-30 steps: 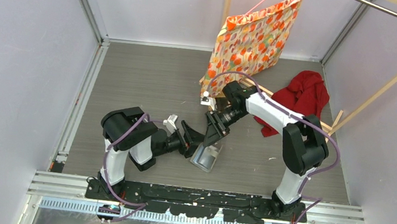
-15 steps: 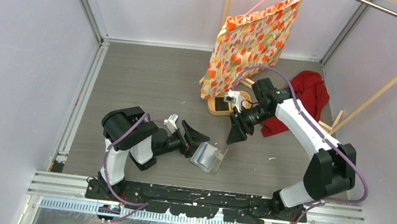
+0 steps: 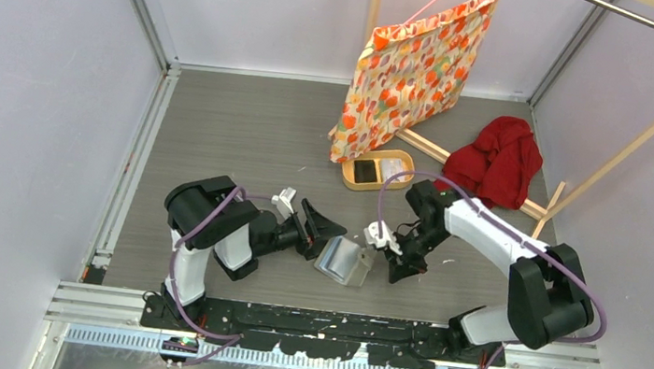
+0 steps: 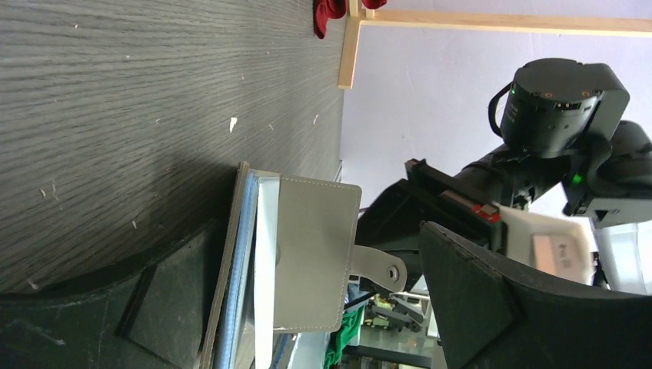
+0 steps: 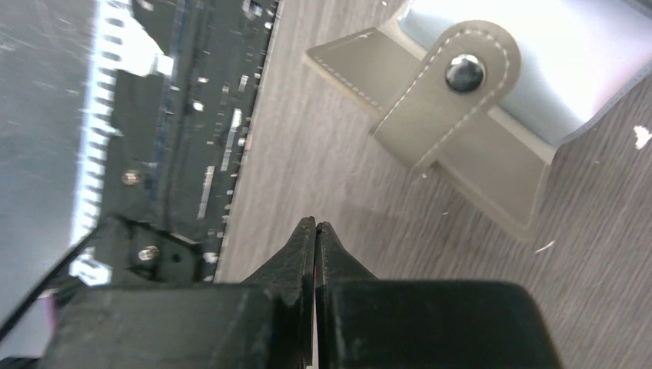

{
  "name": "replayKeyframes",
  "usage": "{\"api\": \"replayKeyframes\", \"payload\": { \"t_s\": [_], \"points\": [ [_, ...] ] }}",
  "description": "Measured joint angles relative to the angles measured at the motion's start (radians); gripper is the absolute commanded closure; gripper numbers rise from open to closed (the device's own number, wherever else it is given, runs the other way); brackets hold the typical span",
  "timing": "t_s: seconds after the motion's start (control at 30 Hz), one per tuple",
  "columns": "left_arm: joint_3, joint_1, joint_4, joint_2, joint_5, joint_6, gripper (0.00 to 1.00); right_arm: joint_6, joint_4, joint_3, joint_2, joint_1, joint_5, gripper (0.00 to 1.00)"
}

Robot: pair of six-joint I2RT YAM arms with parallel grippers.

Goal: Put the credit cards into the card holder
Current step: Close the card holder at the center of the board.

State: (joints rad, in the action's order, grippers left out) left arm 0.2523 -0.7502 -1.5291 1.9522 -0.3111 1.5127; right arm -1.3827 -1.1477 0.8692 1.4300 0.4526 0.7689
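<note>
right pincer dropped beside card holder, clenched; left pincer gapes; tray holds cards.

You can read no text here. The white tag on the right arm carries dark marks, too blurred to make out. Any print on the credit cards in the tray is too small.

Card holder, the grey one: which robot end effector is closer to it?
Left. The left end effector is open, with the card holder between its fingers. The right end effector is shut, just beside the holder's flap, not touching it.
</note>
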Motion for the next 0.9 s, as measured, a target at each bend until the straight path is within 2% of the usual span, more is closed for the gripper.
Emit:
{"api": "replayKeyframes", "payload": {
  "t_s": [0.2, 0.37, 0.7, 0.9],
  "points": [
    [0.001, 0.0, 0.021, -0.016, -0.005, -0.018, 0.0, 0.142, 0.262, -0.063, -0.02, 0.128, -0.101, 0.98],
    [-0.014, -0.003, 0.13, -0.1, -0.003, -0.064, 0.0, 0.295, 0.337, 0.002, 0.021, 0.155, -0.105, 0.98],
    [-0.009, -0.032, 0.639, -0.43, 0.023, -0.192, 0.0, 0.512, 0.316, 0.128, 0.126, 0.155, -0.072, 0.98],
    [-0.003, -0.036, 0.798, -0.52, 0.027, -0.218, 0.0, 0.613, 0.24, 0.238, 0.253, 0.155, -0.006, 0.98]
  ]
}}
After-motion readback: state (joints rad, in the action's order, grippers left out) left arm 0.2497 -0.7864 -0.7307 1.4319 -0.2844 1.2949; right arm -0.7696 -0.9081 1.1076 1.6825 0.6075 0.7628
